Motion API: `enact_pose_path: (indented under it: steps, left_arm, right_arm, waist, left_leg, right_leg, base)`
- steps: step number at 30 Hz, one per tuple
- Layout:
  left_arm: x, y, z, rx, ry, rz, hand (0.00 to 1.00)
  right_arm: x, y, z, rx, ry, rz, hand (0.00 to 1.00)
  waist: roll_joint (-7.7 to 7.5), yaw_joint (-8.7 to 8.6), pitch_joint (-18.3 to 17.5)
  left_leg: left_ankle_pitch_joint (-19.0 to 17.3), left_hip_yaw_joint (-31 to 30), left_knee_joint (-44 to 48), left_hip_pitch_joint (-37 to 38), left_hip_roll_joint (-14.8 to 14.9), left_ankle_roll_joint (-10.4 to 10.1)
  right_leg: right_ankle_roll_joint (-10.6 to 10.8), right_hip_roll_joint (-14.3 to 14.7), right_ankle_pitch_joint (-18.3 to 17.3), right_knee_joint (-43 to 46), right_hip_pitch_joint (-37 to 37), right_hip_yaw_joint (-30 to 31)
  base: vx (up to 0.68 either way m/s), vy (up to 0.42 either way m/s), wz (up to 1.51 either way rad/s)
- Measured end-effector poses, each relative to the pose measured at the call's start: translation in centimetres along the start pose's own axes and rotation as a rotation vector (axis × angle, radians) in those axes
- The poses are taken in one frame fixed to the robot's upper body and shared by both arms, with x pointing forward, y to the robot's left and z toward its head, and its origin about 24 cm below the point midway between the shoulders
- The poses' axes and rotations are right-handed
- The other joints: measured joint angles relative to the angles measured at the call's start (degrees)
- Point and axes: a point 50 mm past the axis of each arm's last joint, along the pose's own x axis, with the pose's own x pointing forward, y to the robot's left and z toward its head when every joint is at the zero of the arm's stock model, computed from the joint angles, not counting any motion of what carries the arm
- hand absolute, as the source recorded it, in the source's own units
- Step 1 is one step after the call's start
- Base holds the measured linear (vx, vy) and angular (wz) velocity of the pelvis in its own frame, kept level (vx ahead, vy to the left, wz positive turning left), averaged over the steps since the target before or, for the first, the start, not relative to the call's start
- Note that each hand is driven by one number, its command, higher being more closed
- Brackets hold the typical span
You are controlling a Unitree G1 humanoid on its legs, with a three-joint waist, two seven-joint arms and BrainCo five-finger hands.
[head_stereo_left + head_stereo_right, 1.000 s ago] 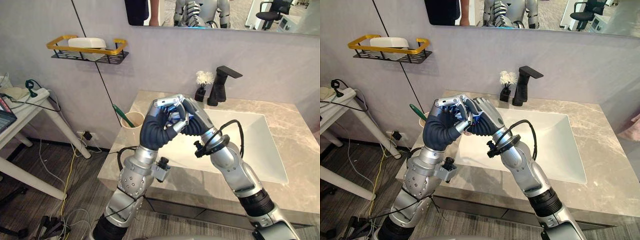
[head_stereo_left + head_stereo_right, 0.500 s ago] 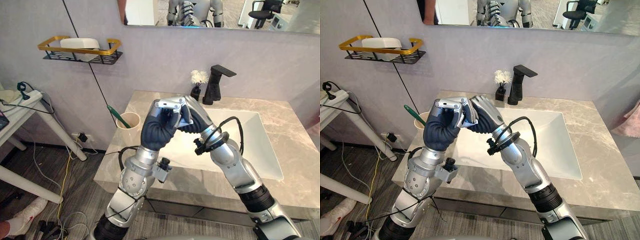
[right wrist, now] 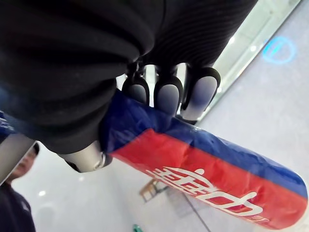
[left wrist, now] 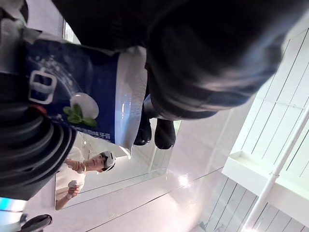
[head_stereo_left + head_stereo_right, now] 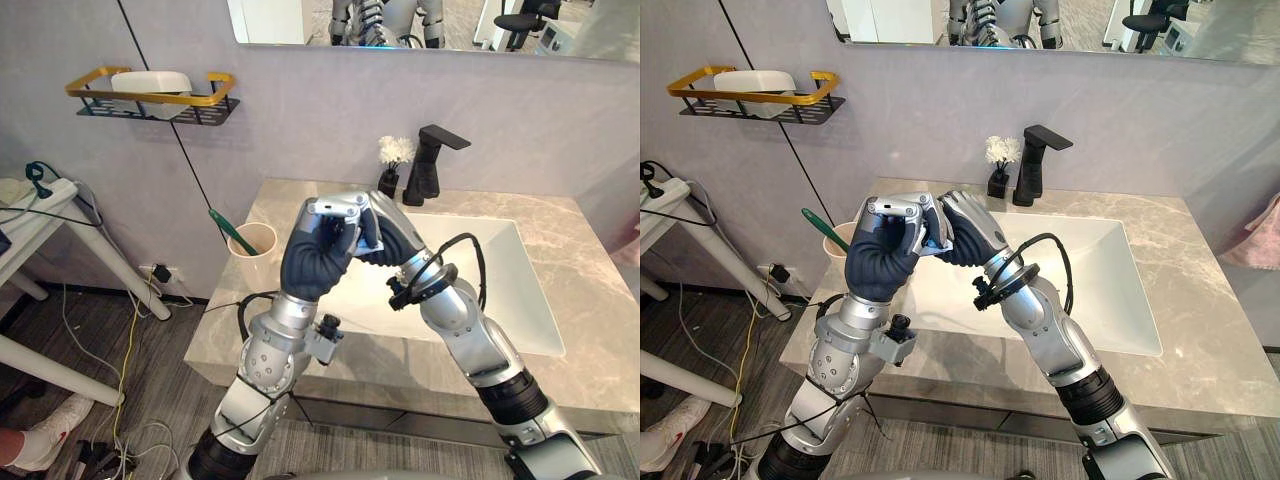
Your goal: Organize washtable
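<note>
A blue and red toothpaste tube [image 3: 203, 169] is held in the air between my two hands, above the counter's left part and the sink's near-left edge. My left hand [image 5: 318, 255] has its fingers curled over the tube's blue end [image 4: 72, 92]. From the other side my right hand [image 5: 392, 235] meets it, with fingers and thumb closed round the tube. The two hands press together and hide most of the tube in the eye views. A beige cup [image 5: 255, 250] with a green toothbrush [image 5: 222, 222] stands on the counter, left of the hands.
A white sink [image 5: 480, 290] is set in the grey marble counter [image 5: 590, 330]. A black tap [image 5: 432, 165] and a small vase of white flowers [image 5: 393, 165] stand at the back. A yellow-rimmed wall shelf [image 5: 150, 95] holds a white dish. A white side table [image 5: 40, 215] stands at far left.
The camera has shifted a little. Both hands stay clasped together on the tube in nearly the same place above the counter.
</note>
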Motion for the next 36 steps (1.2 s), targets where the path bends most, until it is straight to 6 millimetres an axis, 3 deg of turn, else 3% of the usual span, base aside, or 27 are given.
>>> enact_pose_path:
  steps: [7, 19, 31, 36]
  left_arm:
    - [0.4, 0.3, 0.3, 0.043, -0.026, 0.012, 0.00]
    - [-0.3, 3.2, 1.1, 0.350, -0.051, 0.156, 0.00]
    - [-2.5, 5.5, 1.6, 0.344, 0.004, 0.292, 0.00]
    - [-2.6, 5.3, 1.3, 0.328, 0.020, 0.282, 0.00]
  right_arm:
    - [0.0, -0.6, -0.3, 0.028, 0.011, -0.029, 1.00]
    - [-0.6, -1.2, -0.9, 0.026, 0.046, -0.055, 1.00]
    - [-2.2, -0.8, -2.0, 0.037, 0.120, -0.040, 1.00]
    - [-2.2, -0.9, -2.0, 0.037, 0.122, -0.042, 1.00]
  waist:
    - [0.60, -0.10, 0.59]
    - [0.74, 0.04, 0.75]
    - [0.72, 0.08, 1.80]
    - [0.70, 0.18, 1.81]
  left_leg:
    - [0.00, 0.10, -0.05, 0.19, 0.01, 0.00]
    - [-0.01, -0.16, -0.14, 0.14, 0.01, 0.00]
    - [0.00, -0.35, -0.15, -0.05, 0.02, 0.01]
    - [0.00, -0.50, -0.10, -0.16, 0.02, 0.01]
  right_leg:
    - [-0.07, 0.01, 0.06, 0.00, 0.01, 0.22]
    - [-0.07, -0.03, 0.05, 0.00, 0.04, 0.08]
    - [-0.07, -0.05, 0.05, 0.01, 0.09, -0.25]
    - [-0.08, -0.06, 0.04, 0.01, 0.12, -0.44]
  base:
    - [0.00, 0.000, 0.00]
    - [0.01, 0.004, 0.00]
    - [0.00, 0.000, 0.00]
    - [0.00, 0.000, 0.00]
